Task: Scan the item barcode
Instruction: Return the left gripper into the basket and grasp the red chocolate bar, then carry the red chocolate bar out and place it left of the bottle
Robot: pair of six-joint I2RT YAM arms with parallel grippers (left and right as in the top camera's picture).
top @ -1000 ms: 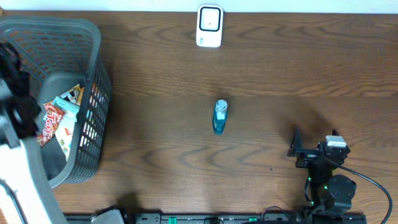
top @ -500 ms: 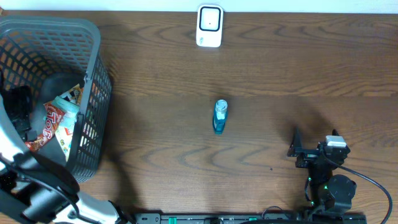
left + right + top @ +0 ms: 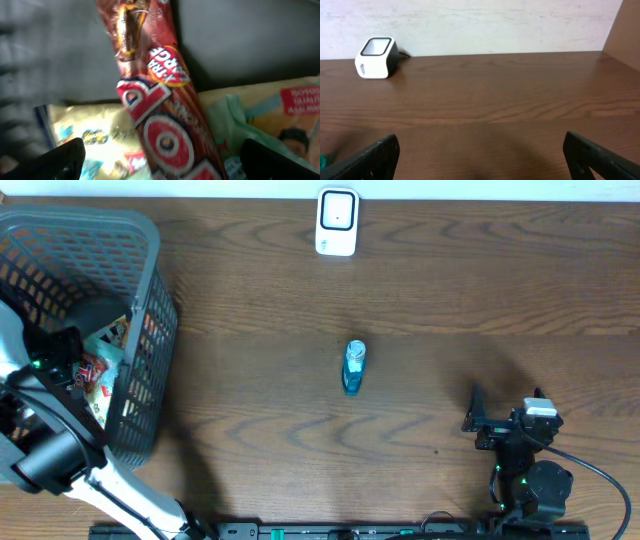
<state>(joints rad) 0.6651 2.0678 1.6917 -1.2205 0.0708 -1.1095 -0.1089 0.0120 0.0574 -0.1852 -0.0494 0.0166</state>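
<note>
The gray basket (image 3: pixel 150 242) stands at the left edge of the desk (image 3: pixel 450 290), toward the far-left corner, and the left arm reaches down into it from the near side. The left hand (image 3: pixel 162 152) hangs low over the snack packets inside, its two dark fingers (image 3: pixel 62 161) spread wide with nothing gripped between them. Straight below the gap lies a long red-brown packet (image 3: pixel 160 120) with large round lettering. It runs diagonally across the left wrist view and rests on top of the others. A pale yellow packet (image 3: pixel 97 135) shows under it on one side and a green and orange packet (image 3: pixel 272 112) on the other. Whether the fingers touch any of the wrappers cannot be told, as that view is blurred. A small blue bottle (image 3: pixel 354 367) lies on its side near the middle of the desk, well apart from the basket and from both arms, its lighter end pointing to the far edge. The white scanner (image 3: pixel 337 222) sits at the far edge, about midway along it, with its dark window up. The right hand (image 3: pixel 480 152) is near the near-right corner, well above the bare wood, facing the far edge. Its fingers stand fully apart and it holds nothing.
</note>
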